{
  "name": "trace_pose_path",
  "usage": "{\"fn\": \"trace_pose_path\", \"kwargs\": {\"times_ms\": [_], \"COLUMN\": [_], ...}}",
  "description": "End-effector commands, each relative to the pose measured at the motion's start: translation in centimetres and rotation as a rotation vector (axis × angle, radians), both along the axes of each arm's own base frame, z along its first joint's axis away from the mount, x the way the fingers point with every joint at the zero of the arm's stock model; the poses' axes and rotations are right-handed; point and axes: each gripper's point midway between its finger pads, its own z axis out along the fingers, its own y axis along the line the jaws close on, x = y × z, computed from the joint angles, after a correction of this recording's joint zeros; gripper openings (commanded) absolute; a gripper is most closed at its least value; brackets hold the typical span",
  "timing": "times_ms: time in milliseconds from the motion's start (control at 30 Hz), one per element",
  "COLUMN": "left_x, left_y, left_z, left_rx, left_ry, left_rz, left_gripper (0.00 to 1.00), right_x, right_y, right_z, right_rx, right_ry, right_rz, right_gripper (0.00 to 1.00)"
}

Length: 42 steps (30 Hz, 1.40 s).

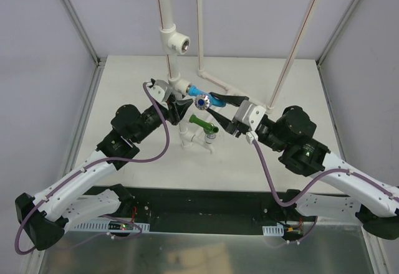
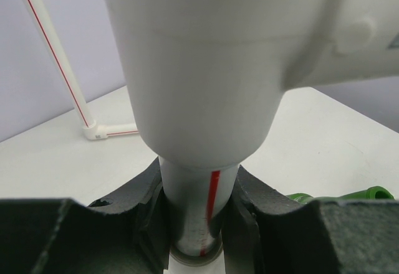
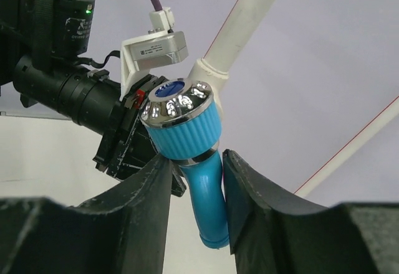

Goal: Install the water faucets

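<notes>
**blue faucet presented at the tee, spout bracketed for turning**

the blue faucet (image 3: 187,140) is found at the side socket of the tee (image 2: 199,68), high on the white pipe (image 2: 190,205) and clear of the table. the green faucet (image 1: 201,123) is seen lower down, beside a low white fitting; whether it is seated there cannot be told. the white pipe is clamped just under the tee by the closed left gripper (image 2: 198,224). the spout (image 3: 209,212) is flanked by the right gripper (image 3: 196,165). one pad appears to touch it, but whether a firm hold is made cannot be told.

for the step to go well, it is judged that the spout should be pinched squarely. the turn should be made about the inlet axis alone, with no sideways load. the pipe should be kept braced so that the thread is not crossed.

the faucet's long axis is laid roughly level, from the tee socket out toward the right gripper. the silver cap (image 3: 174,103) is faced toward the front, and the spout tip is pointed away from the tee.
</notes>
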Motion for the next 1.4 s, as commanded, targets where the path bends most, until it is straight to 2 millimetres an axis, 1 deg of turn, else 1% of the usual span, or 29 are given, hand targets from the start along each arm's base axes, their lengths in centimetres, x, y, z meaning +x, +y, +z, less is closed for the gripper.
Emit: {"fn": "trace_pose_path", "kwargs": {"times_ms": [0,200,233,367,400,500,667,700,867,967,1133,1367], "left_x": [-1.3,-1.2,-1.2,-1.2,-1.2,-1.1,-1.1,-1.1,-1.1,-1.1,-1.0,-1.0], "left_y": [-0.9,-1.2,-1.3,-1.3,-1.4,-1.2,-1.1,-1.1,-1.1,-1.1,-1.1,-1.2], "left_z": [-0.4,-0.3,-0.3,-0.2,-0.5,-0.5,-0.6,-0.7,-0.5,-0.5,-0.5,-0.6], "left_rx": [-0.06,-0.058,-0.057,-0.061,-0.056,-0.057,-0.058,-0.055,-0.056,-0.057,-0.057,-0.054], "left_ry": [0.093,0.096,0.097,0.099,0.103,0.101,0.101,0.1,0.098,0.096,0.093,0.092], "left_rz": [-0.063,-0.07,-0.073,-0.074,-0.073,-0.067,-0.063,-0.063,-0.063,-0.063,-0.061,-0.061], "left_gripper": [0.0,0.0,0.0,0.0,0.0,0.0,0.0,0.0,0.0,0.0,0.0,0.0], "right_x": [2.8,3.9,4.1,3.8,3.6,3.6,3.4,3.5,3.0,2.5,1.3,1.0], "right_y": [-0.4,-1.0,-0.9,-0.7,-0.6,-0.6,-0.4,-0.4,0.1,0.5,0.9,0.8], "right_z": [-1.4,-1.3,-1.6,-1.8,-1.9,-1.7,-0.7,-0.8,0.2,0.7,2.3,3.4], "right_rx": [0.09,0.219,0.231,0.284,0.303,0.375,0.544,0.571,0.719,0.772,0.877,1.008], "right_ry": [0.193,0.365,0.398,0.491,0.523,0.617,0.814,0.854,1.061,1.143,1.289,1.468], "right_rz": [-0.138,-0.204,-0.21,-0.192,-0.182,-0.173,-0.138,-0.136,-0.071,-0.019,0.115,0.199], "right_gripper": [0.01,0.0,0.0,0.0,0.0,0.0,0.0,0.0,0.0,0.0,0.0,0.0]}}
